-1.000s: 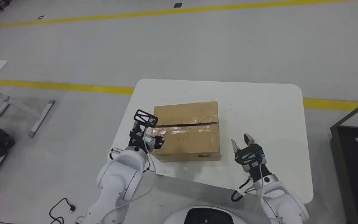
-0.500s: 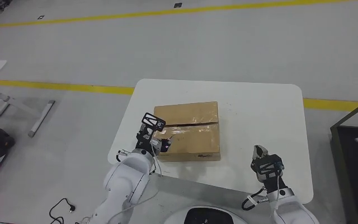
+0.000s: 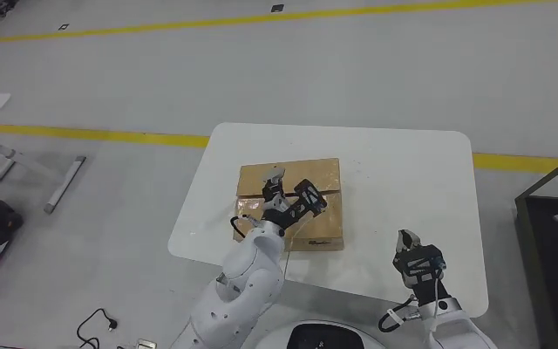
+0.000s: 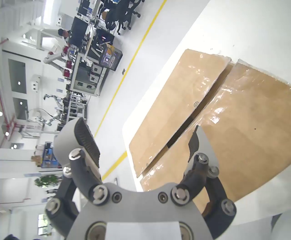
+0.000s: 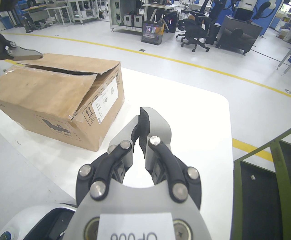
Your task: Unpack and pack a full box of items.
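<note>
Top cam overhead; wrist cams low, close, sharing box.

- A pale grey floor runs all around, crossed by yellow lines.
- Black office chairs stand beyond the far line, near a dark cabinet.
- Metal-framed racks hold equipment.
- A green frame stands beside the white tabletop.
- Grey panes, possibly windows, line the room's far side.
</note>
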{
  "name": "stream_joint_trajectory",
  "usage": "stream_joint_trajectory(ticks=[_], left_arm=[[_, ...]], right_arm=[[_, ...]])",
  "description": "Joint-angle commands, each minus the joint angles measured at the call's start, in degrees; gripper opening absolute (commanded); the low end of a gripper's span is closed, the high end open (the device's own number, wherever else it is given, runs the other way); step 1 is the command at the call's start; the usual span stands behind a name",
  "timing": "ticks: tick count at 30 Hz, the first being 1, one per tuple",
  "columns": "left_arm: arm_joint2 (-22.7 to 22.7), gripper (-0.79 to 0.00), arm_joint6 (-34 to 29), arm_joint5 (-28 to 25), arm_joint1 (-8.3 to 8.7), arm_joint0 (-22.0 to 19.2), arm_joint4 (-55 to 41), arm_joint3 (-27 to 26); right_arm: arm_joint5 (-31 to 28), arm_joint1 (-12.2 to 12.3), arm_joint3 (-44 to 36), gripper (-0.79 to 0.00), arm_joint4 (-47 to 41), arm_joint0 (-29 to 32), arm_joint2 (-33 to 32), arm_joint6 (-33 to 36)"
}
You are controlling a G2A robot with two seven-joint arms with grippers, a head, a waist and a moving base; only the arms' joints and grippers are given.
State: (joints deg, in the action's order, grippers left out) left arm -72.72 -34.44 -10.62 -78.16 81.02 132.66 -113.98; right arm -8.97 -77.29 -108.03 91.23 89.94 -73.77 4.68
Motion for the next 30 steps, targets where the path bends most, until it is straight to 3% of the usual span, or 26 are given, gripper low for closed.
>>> stream_joint_trajectory(ticks=[1,10,21,30], left_arm=[[0.46,0.000,-0.23,-0.84,-0.02,-0.40,1.30,1.40],[1.38,0.000,-5.81,-4.76,-0.53,-3.68,1.80,3.51],[4.72,0.000,-10.77,-2.81,-1.64,-8.91,5.83,10.69],[5.56,0.000,-11.22,-0.90,-2.34,-13.20,9.13,17.49]], right_arm=[[0.12,0.05,0.03,-0.739,-0.32,0.23,-0.23,-0.09],[0.29,0.27,-0.30,-0.711,-1.18,0.55,-0.76,-0.21],[0.89,0.43,-0.24,-0.683,-1.35,0.43,-0.46,-0.38],[1.31,0.58,-0.41,-0.686,-1.72,0.72,-0.54,-0.39]])
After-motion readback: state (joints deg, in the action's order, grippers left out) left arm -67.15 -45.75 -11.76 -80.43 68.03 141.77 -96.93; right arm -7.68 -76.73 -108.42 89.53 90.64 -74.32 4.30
